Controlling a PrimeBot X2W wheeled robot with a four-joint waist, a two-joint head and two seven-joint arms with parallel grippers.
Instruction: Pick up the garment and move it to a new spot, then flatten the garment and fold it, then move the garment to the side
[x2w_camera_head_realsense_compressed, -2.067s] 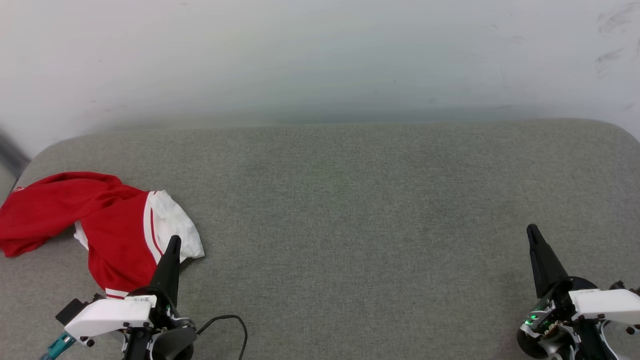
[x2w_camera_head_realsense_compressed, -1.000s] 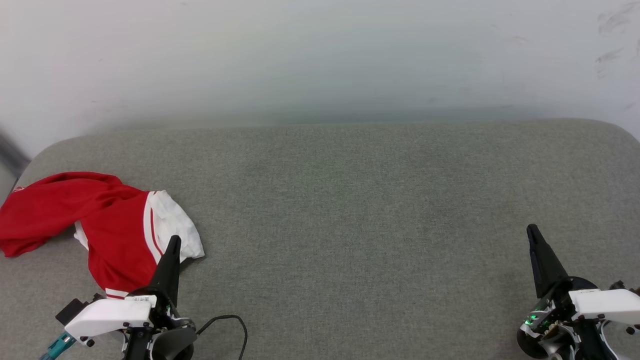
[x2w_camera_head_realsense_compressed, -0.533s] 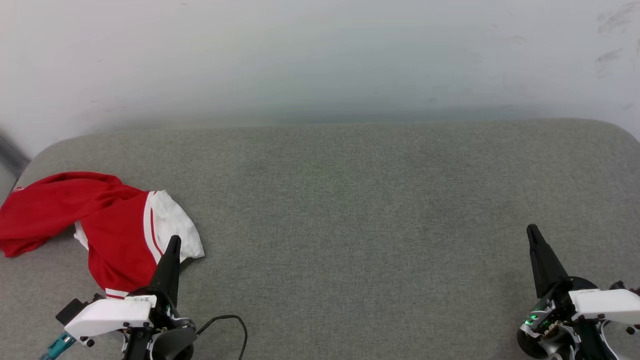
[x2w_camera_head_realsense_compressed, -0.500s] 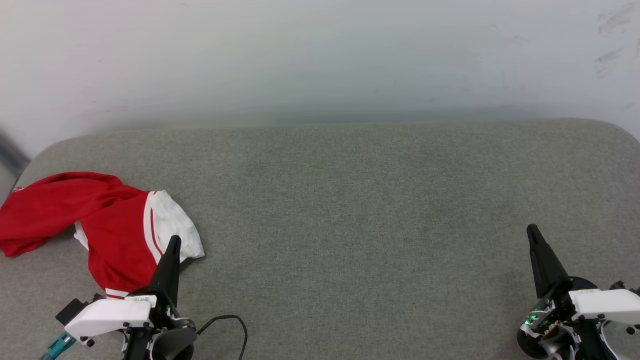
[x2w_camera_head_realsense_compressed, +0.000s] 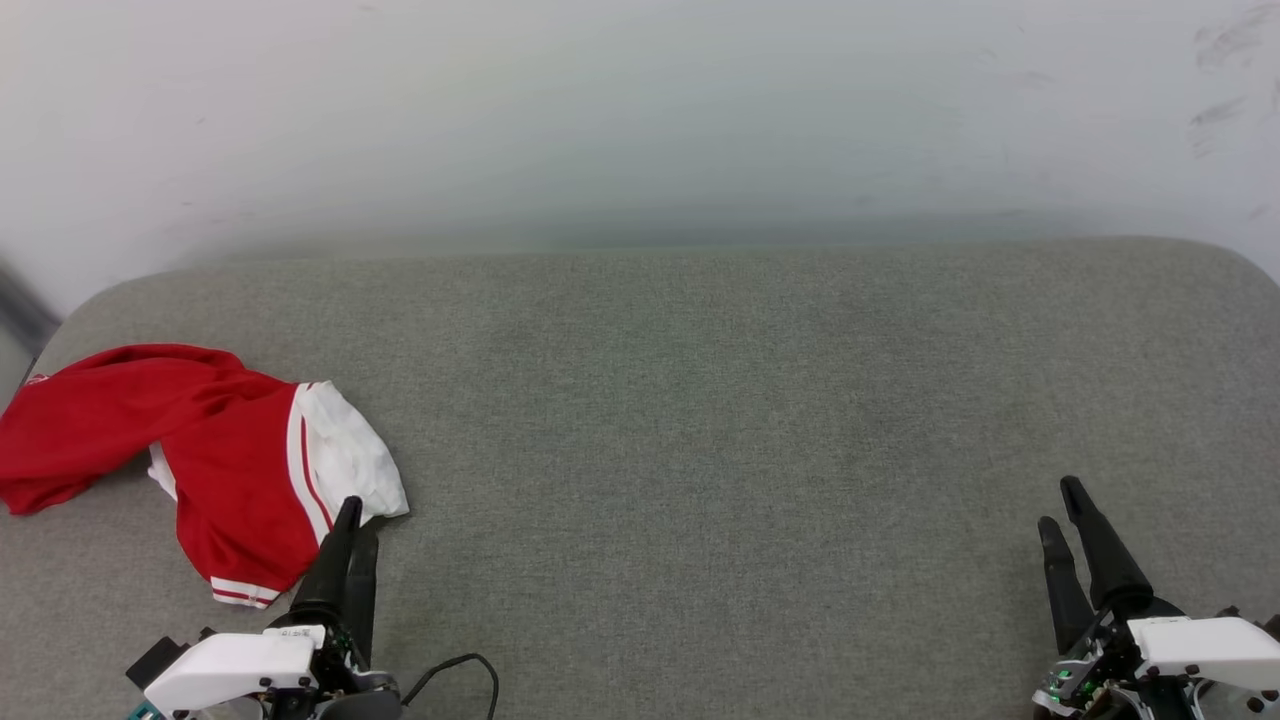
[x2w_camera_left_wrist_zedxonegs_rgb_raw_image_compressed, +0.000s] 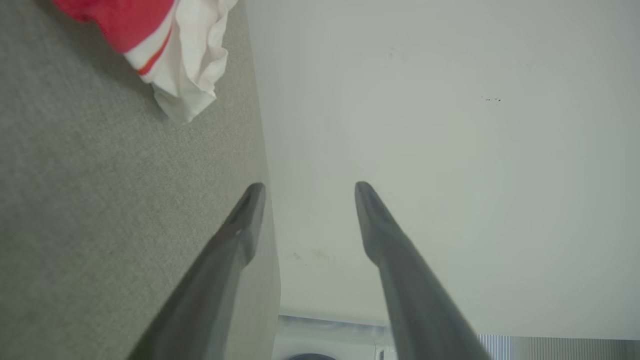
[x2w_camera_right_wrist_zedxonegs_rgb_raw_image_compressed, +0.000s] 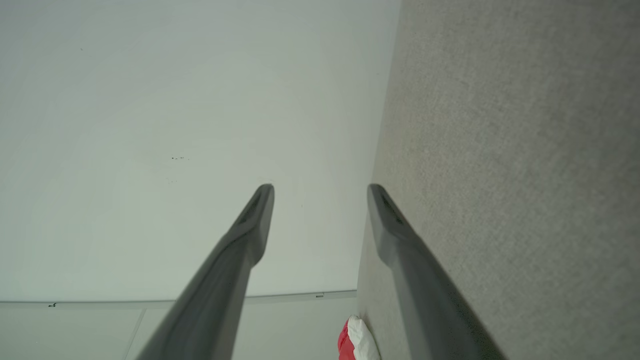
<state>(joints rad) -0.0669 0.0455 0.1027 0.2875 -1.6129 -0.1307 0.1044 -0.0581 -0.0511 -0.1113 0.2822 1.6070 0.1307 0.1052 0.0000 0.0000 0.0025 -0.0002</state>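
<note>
Jaws spread on both arms.
Left jaws at seven o'clock in the head view, right jaws at five; the garment (x2w_camera_head_realsense_compressed: 230, 470) lies crumpled at nine o'clock on the grey cushion (x2w_camera_head_realsense_compressed: 700, 400), its white sleeve (x2w_camera_head_realsense_compressed: 345, 460) just beside the left jaws' tips.

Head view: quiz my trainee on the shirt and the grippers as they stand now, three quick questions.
1. True or false: the left gripper is shut on the shirt.
2. The shirt lies at which part of the gray cushion? A) the robot's left end B) the middle C) the robot's right end
3. Fill in: the right gripper is ___ (open or shut).

Key: 1 false; 2 A; 3 open.
</note>
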